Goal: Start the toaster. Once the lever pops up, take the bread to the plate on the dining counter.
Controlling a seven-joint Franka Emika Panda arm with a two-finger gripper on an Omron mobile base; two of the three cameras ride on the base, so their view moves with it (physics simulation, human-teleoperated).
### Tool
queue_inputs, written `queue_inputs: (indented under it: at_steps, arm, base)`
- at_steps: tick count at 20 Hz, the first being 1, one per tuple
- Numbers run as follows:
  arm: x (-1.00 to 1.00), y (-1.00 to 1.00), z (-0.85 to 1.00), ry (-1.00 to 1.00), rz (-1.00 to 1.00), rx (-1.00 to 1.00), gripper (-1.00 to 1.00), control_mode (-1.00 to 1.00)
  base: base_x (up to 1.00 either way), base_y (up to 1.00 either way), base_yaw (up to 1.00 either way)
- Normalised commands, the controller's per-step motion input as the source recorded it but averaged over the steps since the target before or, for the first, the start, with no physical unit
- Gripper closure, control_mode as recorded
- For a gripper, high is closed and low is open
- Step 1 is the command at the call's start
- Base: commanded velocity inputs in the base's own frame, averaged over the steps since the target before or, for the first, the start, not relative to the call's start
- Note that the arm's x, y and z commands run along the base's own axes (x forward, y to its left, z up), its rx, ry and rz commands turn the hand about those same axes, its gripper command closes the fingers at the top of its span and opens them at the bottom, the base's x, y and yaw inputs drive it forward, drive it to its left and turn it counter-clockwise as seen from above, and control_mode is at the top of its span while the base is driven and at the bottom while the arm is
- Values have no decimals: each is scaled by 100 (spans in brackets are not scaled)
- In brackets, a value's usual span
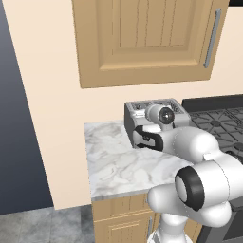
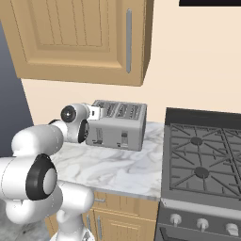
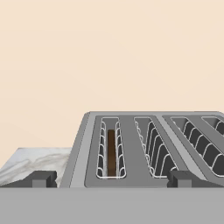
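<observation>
So the bread (image 3: 111, 152) sits down in the leftmost slot of the toaster (image 3: 144, 148), a thin dark brown slice standing on edge, top just below the slot rim. In the hand view it lies at about 12 o'clock from the hand (image 3: 111, 178), straight ahead and slightly below, with its long axis running away from the camera along the slot. The two fingertips (image 3: 42, 178) sit wide apart, nothing between them, so the hand is released. The toaster stands on the marble table (image 1: 114, 161) against the wall, with the stove (image 2: 202, 160) at its 3 o'clock in the right base view. I'd guess the lever's front face is the next target.
</observation>
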Motion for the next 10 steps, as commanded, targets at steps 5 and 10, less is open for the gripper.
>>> queue_inputs:
  at_steps: [5,10]
  arm:
    - [0,0,0,0,0,0,-100,-100]
    - [0,0,0,0,0,0,-100,-100]
  base:
    - [0,0,0]
    - [0,0,0]
